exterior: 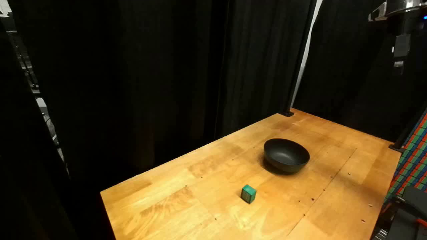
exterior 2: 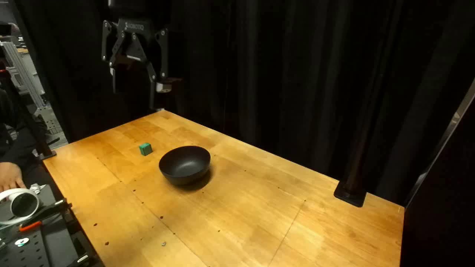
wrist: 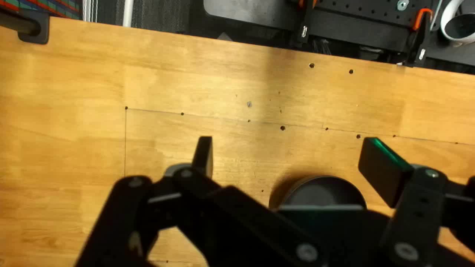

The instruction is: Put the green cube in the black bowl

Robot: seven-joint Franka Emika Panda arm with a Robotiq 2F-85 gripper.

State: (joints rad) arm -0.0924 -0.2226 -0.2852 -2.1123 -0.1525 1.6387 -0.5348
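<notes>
The small green cube sits on the wooden table in both exterior views, a short way from the black bowl. The round black bowl stands upright and shows bare inside. In the wrist view, the bowl shows between the fingers, its lower part hidden by the gripper. The cube does not show in the wrist view. My gripper hangs high above the table, apart from both things. In the wrist view the fingers of the gripper are wide apart with nothing between them; one fingertip has a green sheen.
The wooden table has black curtains behind it and dark post feet at its edges. Beside it stands a black perforated side table with a white cup-like object and orange-handled clamps. A person's hand rests there.
</notes>
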